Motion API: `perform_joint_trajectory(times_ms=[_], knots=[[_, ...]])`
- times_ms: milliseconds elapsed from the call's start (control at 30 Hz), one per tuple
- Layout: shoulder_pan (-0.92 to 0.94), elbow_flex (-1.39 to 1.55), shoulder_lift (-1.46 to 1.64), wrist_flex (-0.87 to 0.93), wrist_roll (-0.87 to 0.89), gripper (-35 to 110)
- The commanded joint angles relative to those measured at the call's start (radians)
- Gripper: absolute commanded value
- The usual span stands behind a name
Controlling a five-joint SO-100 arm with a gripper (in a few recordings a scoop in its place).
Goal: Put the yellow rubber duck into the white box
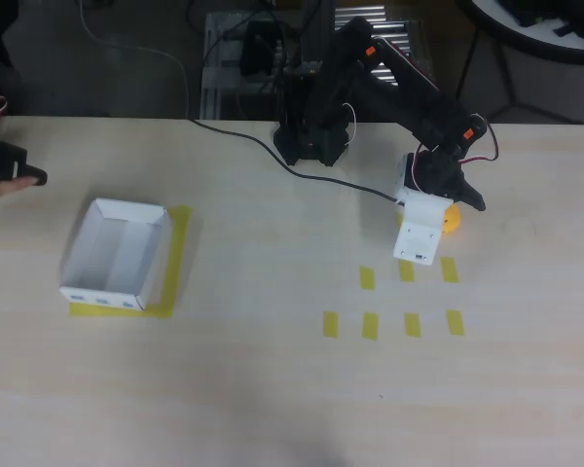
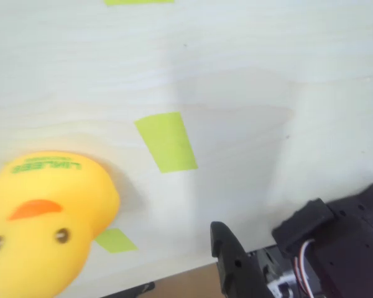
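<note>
1. Fingers (image 2: pixel 236 264): one dark tip pokes up at the bottom of the wrist view with nothing between it and the duck, so they look apart and empty to me.
2. Yellow rubber duck (image 2: pixel 40 226) sits on the table (image 1: pixel 273 389) just left of that tip, beside a yellow tape strip (image 2: pixel 166 141). From overhead it peeks out right beside the gripper (image 1: pixel 446 206).
3. White box (image 1: pixel 117 253) is well apart, way over on the left.
4. Risk, I think: closing off-centre could squirt the round duck sideways, or just nudge it away.

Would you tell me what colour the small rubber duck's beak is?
Orange, on the yellow rubber duck; clearest in the wrist view.
</note>
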Motion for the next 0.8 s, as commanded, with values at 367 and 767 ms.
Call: perform_joint_trajectory(times_ms=[367,767], knots=[[-0.038,-0.023,-0.034,-0.051,0.015,68],[-0.063,0.003,-0.046,-0.087,0.043,65]])
